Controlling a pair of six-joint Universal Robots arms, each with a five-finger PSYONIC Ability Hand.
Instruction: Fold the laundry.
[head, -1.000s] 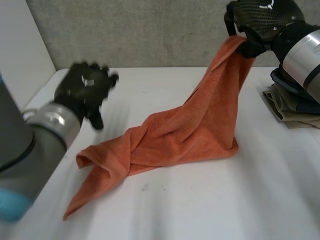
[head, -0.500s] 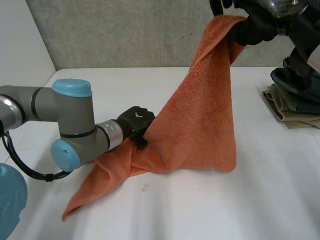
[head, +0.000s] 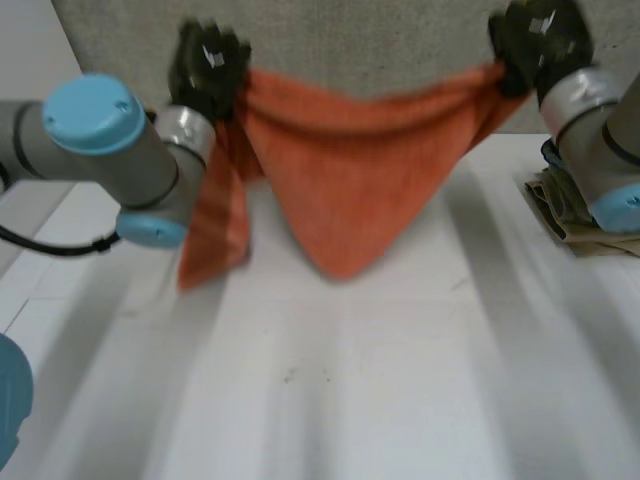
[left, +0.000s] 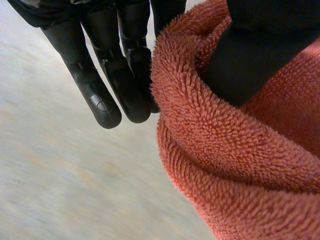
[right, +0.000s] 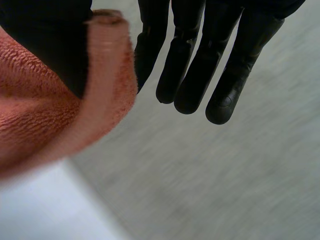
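An orange towel (head: 345, 170) hangs in the air above the white table (head: 400, 380), stretched between both hands. My left hand (head: 207, 70) is shut on its upper left end, and a strip of towel dangles below that hand. My right hand (head: 535, 45) is shut on the upper right corner. In the left wrist view the thumb presses the orange towel (left: 235, 165) against the fingers (left: 107, 75). In the right wrist view the towel's edge (right: 65, 110) is pinched between the thumb and the fingers (right: 200, 65). The towel's middle sags to a point just above the table.
A pile of folded laundry (head: 575, 215), dark blue on beige, lies at the table's right edge under my right arm. A grey wall (head: 370, 45) stands behind the table.
My left hand closed on the towel's left end and rose with it. The right hand moved right. The towel left the table and now hangs spread between both hands.
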